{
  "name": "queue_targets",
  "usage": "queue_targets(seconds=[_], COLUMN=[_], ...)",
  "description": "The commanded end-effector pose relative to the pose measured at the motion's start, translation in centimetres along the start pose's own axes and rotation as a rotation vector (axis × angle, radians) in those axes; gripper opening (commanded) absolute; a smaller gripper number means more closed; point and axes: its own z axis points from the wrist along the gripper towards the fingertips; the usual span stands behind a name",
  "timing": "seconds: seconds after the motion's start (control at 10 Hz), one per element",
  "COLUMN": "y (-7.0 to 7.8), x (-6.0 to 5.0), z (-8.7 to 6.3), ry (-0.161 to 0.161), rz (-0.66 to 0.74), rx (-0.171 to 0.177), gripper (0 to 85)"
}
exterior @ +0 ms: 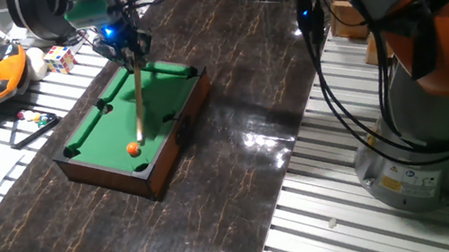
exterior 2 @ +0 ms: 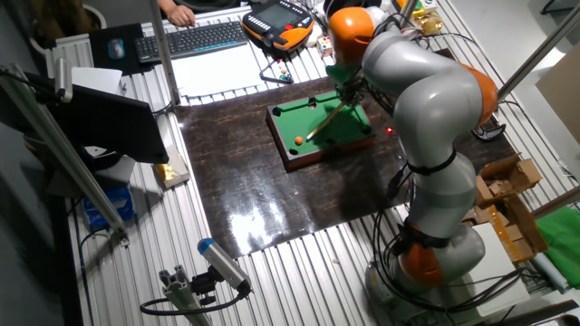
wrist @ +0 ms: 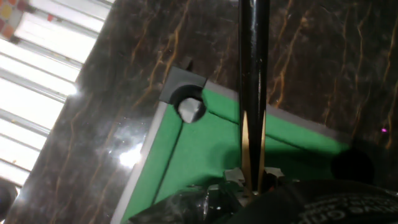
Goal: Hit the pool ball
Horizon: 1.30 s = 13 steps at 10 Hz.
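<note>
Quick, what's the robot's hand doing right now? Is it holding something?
End effector: closed, holding the thin wooden cue stick, tip near the tiny orange pool ball.

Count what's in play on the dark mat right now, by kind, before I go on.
Miniature pool table: 1
Orange pool ball: 1
Cue stick, held down from the gripper: 1
Total: 3

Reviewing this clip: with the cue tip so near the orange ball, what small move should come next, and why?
Probably a short push of the cue along its length: its tip sits just beside the pool ball on the green felt, seemingly not yet touching.
</note>
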Motion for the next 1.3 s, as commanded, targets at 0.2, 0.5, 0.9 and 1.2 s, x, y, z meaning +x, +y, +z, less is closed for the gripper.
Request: queue_targets(seconds=[0.2, 0.5, 0.9, 1.2], y=[-0.1, -0.2, 0.2, 0.4], x=[-0.8, -0.5, 0.7, 0.8], z=[0.6, 1.2, 2.9, 3.3], ry=[0.044, 0.069, 0.084, 0.091], rz=[-0.036, -0.042, -0.059, -0.055], rx=[-0.002, -0.005, -0.004, 0.004], gripper=[0.7, 0.7, 5.7, 20.7])
